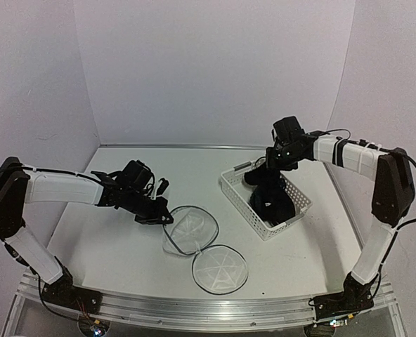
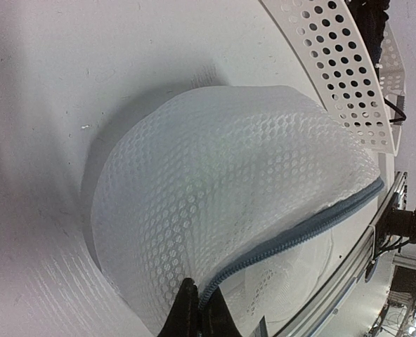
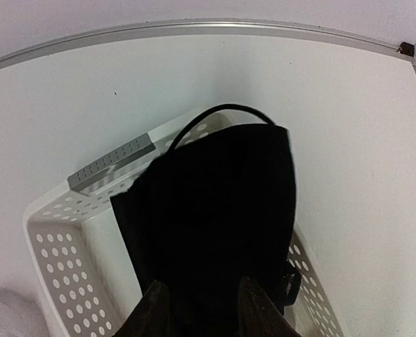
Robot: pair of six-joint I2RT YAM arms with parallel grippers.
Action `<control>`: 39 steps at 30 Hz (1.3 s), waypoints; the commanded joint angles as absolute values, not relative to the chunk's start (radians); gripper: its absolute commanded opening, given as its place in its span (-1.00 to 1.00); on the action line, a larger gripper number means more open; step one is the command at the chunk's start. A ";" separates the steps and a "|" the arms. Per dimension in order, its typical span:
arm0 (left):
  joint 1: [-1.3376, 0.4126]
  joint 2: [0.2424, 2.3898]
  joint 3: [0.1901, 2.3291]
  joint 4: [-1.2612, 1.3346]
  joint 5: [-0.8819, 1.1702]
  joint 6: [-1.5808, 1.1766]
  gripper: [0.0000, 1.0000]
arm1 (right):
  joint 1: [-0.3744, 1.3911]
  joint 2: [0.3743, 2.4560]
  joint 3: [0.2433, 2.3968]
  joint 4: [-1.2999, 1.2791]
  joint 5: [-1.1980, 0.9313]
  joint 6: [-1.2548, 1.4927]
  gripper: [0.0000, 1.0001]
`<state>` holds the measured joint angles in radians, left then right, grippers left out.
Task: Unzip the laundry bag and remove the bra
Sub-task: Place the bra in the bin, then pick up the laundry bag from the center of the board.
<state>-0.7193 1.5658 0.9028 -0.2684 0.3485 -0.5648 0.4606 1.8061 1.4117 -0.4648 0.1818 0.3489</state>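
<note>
The laundry bag (image 1: 192, 232) lies flattened near the table's front middle, its round star-seamed lid panel (image 1: 221, 269) flopped open toward the near edge. My left gripper (image 1: 160, 216) is shut on the bag's mesh edge. In the left wrist view, its fingertips (image 2: 197, 298) pinch the mesh beside the grey zipper (image 2: 299, 228). The dark bra (image 1: 270, 196) sits in the white perforated basket (image 1: 236, 189), right below my right gripper (image 1: 266, 167). In the right wrist view, the right gripper (image 3: 202, 295) has its fingers parted, and the bra (image 3: 208, 210) fills the gap between and below them.
The basket (image 3: 53, 246) stands at the back right, angled on the table; its perforated wall (image 2: 341, 70) also shows in the left wrist view. A metal rail (image 1: 194, 309) runs along the near edge. White walls close in the table behind and at the sides.
</note>
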 commanded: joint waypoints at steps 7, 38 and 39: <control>-0.723 1.554 0.929 -0.241 0.362 -0.545 -1.00 | 0.463 1.538 1.353 -0.488 0.082 0.342 -0.23; -0.724 1.503 0.899 -0.240 0.328 -0.574 -1.00 | 0.982 1.360 0.755 -0.225 -0.126 0.518 -0.02; -0.725 1.503 0.898 -0.241 0.328 -0.576 -1.00 | 0.994 1.382 0.750 -0.219 -0.109 0.529 -0.03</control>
<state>-0.7200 1.5467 0.9024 -0.2684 0.3367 -0.5758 0.9512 1.3170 0.7750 -0.3237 -0.1417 0.4564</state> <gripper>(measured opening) 0.015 0.491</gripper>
